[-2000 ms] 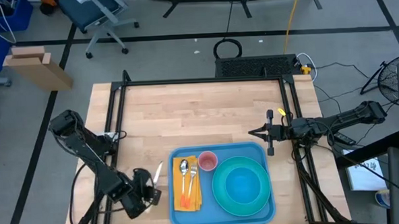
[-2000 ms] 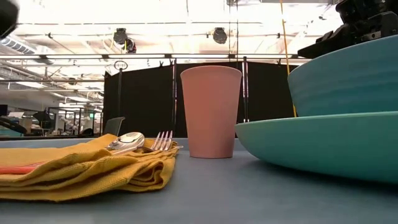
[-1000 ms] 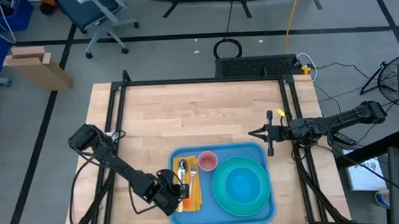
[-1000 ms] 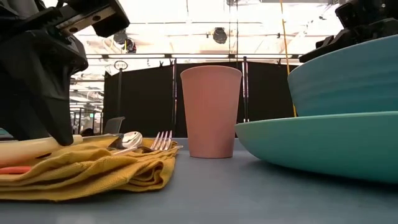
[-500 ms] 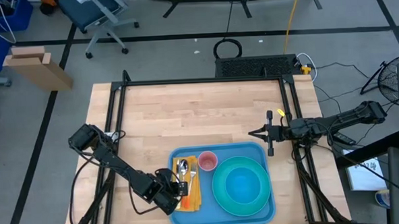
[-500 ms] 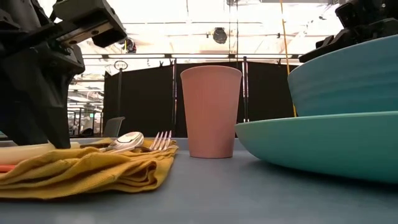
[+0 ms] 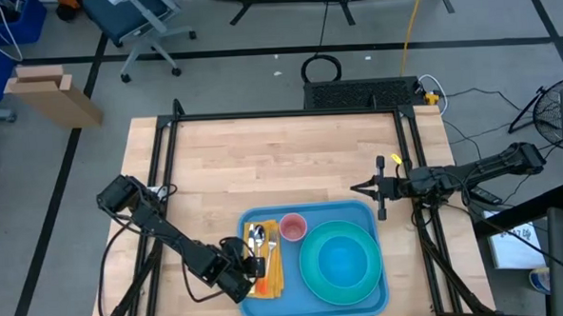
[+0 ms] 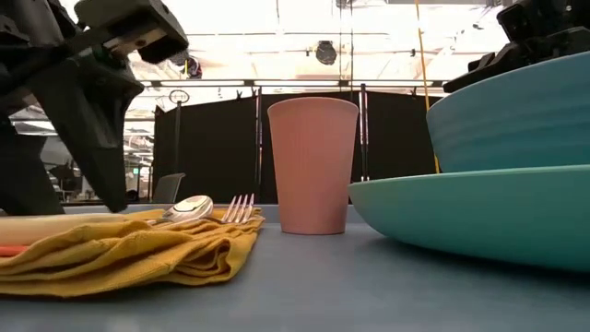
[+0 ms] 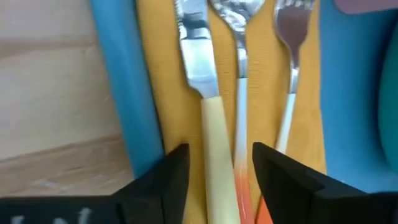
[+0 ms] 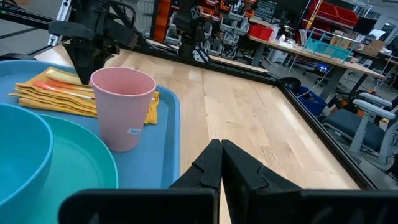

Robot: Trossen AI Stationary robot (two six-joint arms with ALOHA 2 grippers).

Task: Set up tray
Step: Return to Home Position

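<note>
The sky-blue tray (image 7: 362,210) lies at the table's near edge. On its left part a yellow napkin (image 7: 273,277) carries a knife (image 9: 205,93) with a cream handle, a spoon (image 9: 236,37) and a fork (image 9: 291,43), lying side by side. My left gripper (image 7: 255,267) is open over the napkin's near end. Its fingers (image 9: 168,177) stand on either side of the knife's handle (image 9: 214,149) without touching it. A pink cup (image 7: 293,227) stands upright on the tray beside a teal plate with a bowl (image 7: 339,260). My right gripper (image 7: 379,187) is shut, waiting beyond the tray's far right corner.
Black frame rails (image 7: 168,172) run along the table's left, far and right sides. Bare wood (image 7: 282,167) stretches from the tray to the far edge. In the low view the cup (image 8: 312,166) and the plate's rim (image 8: 461,203) stand close together.
My left gripper came from the wood left of the tray, carrying the knife, rightward over the napkin. The knife now lies flat on the napkin's left part, beside the spoon. In the last half second the gripper has tipped slightly in the low view.
</note>
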